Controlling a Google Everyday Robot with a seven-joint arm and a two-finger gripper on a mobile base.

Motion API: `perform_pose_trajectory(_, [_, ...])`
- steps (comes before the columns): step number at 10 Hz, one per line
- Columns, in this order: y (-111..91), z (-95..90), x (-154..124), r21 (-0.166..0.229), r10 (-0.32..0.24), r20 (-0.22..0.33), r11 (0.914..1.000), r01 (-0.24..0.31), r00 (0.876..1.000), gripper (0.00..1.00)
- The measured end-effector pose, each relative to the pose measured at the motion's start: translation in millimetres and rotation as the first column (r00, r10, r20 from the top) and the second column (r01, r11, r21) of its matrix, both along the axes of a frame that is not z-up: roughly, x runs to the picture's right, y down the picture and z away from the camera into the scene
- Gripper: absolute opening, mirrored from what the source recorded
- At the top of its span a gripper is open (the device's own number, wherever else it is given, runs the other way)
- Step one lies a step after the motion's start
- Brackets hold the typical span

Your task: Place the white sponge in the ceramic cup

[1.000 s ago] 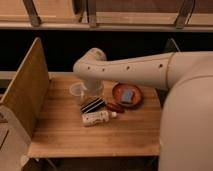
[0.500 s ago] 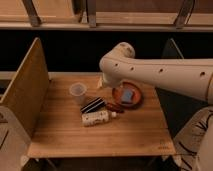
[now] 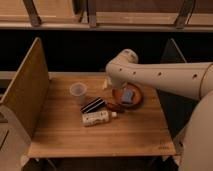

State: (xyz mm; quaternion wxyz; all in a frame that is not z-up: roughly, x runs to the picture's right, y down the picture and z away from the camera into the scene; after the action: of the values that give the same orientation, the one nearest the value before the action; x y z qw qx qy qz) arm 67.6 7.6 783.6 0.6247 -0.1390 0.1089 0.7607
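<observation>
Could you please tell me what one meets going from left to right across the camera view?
Wooden side panel → ceramic cup → striped flat item → gripper, tucked beneath the arm at the table's far edge → orange-brown bowl holding the white sponge.

On the wooden tabletop [image 3: 125, 135], the orange-brown bowl [image 3: 140, 96] holds the white sponge [image 3: 128, 96]. The ceramic cup [image 3: 78, 91] stands upright to the left of the bowl, apart from it. A striped flat item [image 3: 93, 105] lies just left of the bowl, with a white bottle [image 3: 96, 118] on its side further forward. The pincer [image 3: 107, 83], mostly hidden under the pale arm [image 3: 165, 77], hangs by the bowl's far left rim.
</observation>
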Motion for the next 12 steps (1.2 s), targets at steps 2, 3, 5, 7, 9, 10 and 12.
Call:
perform_pose_trajectory(2, [4, 35.7, 40, 0.003, 0.104, -0.026, 0.9945, -0.104, 0.994, 0.65])
perform_pose_trajectory(3, [6, 45.8, 53, 0.004, 0.118, -0.03, 0.993, -0.118, 0.993, 0.65])
perform_pose_trajectory(5, [12, 60.6, 88, -0.008, 0.139, -0.06, 0.9901, -0.14, 0.988, 0.65])
perform_pose_trajectory(7, [11, 60.4, 81, -0.01, 0.139, -0.051, 0.9901, -0.14, 0.989, 0.65])
perform_pose_trajectory(9, [12, 60.1, 83, -0.01, 0.14, -0.051, 0.99, -0.14, 0.989, 0.65])
perform_pose_trajectory(10, [11, 62.8, 82, -0.008, 0.136, -0.045, 0.9906, -0.137, 0.99, 0.65])
perform_pose_trajectory(12, [12, 93.3, 76, -0.019, 0.128, -0.003, 0.9915, -0.128, 0.992, 0.65])
